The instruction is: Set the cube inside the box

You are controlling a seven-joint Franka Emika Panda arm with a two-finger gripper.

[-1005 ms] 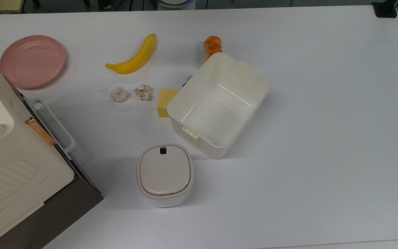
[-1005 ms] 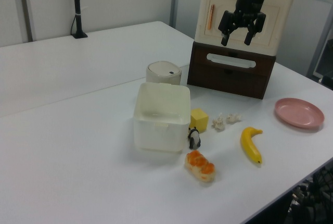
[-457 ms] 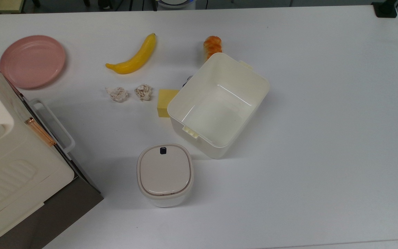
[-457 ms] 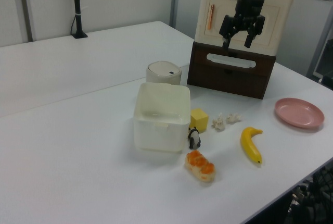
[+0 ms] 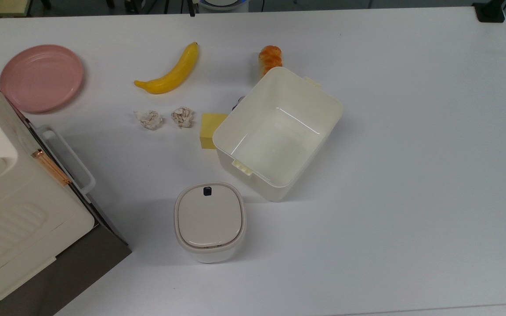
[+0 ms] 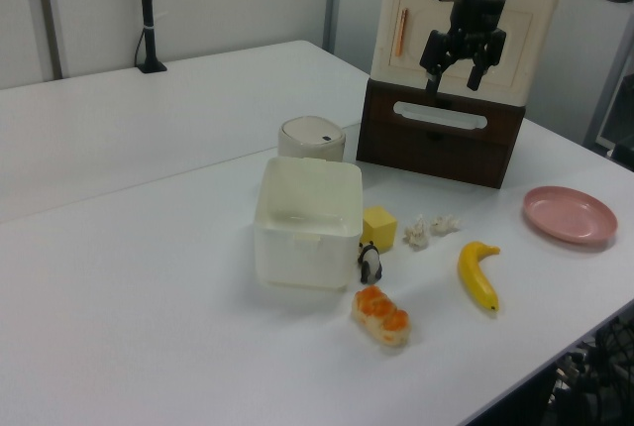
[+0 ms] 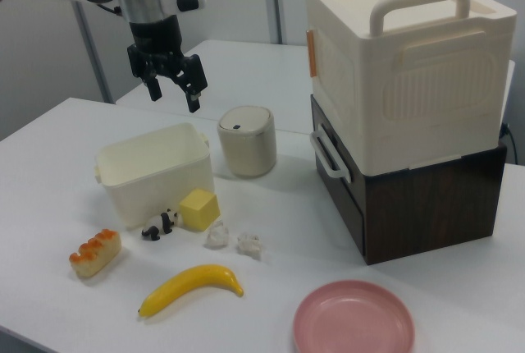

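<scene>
The gripper [image 7: 174, 90] hangs high up in the air w/ its two fingers [image 7: 195, 97] spread apart and nothing between them. It holds no thing. In the left view the gripper [image 6: 453, 71] shows in front of the big cream appliance [image 6: 466, 15], w/ its fingers pointing down.

The cube [image 7: 199, 208] sits on the white table [image 7: 49, 172], low down under the gripper and a bit to the right view's right. It's well apart from the gripper. The cube touches, or sits just beside, the wall of the box [image 7: 156, 174]. In the top view the cube [image 5: 211, 130] is at the top view's left of the box [image 5: 279, 131]. In the left view the cube [image 6: 378, 228] is at the left view's right of the box [image 6: 308, 220].

The box stands right below the gripper in the right view. It's open at the top and has nothing in it.

A small round bin w/ a lid [image 7: 246, 141] stands lower than the gripper, to the right view's right of it. A tiny black & white toy [image 7: 160, 225] is by the box, next to the cube. Two crumpled paper balls [image 7: 234, 240] lie near the cube too. A bread roll [image 7: 94, 253], a banana [image 7: 190, 286] & a pink plate [image 7: 353, 320] lie farther off from the gripper, near the table's front edge in the right view. The appliance sits on a dark brown base [image 7: 418, 197].
</scene>
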